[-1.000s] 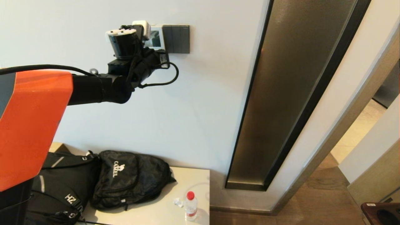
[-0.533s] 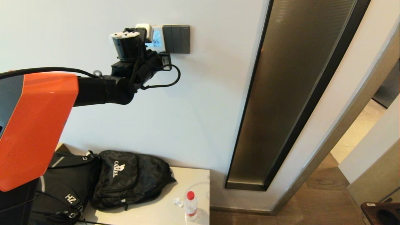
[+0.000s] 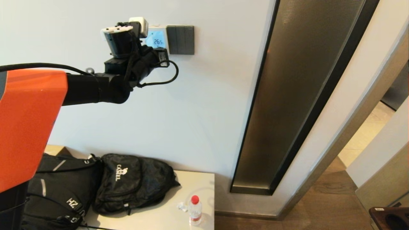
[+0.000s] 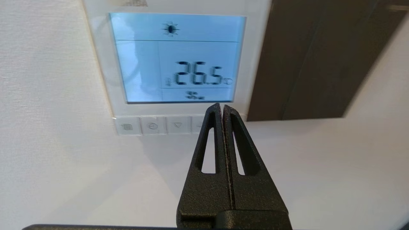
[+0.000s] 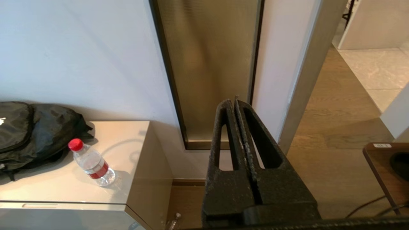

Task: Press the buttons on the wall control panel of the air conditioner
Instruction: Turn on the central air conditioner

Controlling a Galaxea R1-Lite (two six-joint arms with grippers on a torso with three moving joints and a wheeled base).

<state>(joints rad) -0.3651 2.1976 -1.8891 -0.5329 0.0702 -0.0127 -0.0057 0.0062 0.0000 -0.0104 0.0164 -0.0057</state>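
Observation:
The air conditioner's wall control panel (image 3: pixel 157 39) is a white square on the wall; its screen (image 4: pixel 177 57) glows light blue and reads 26.5. The buttons (image 4: pixel 153 125) form a pale row under the screen. My left gripper (image 4: pixel 222 107) is shut and empty, and its tips cover the right end of that row. I cannot tell whether they touch it. In the head view the left wrist (image 3: pixel 123 44) hides the fingers and the panel's left edge. My right gripper (image 5: pixel 235 101) is shut and empty, held low and away from the panel.
A dark grey three-rocker switch plate (image 3: pixel 181 39) adjoins the panel's right side. A tall bronze wall strip (image 3: pixel 300 95) lies further right. Below, a cabinet top (image 3: pixel 166 217) holds black backpacks (image 3: pixel 134 182) and a water bottle (image 3: pixel 194 209).
The screen went from grey to lit blue. My left wrist dipped down and right toward the panel, then moved up and left, uncovering the digits.

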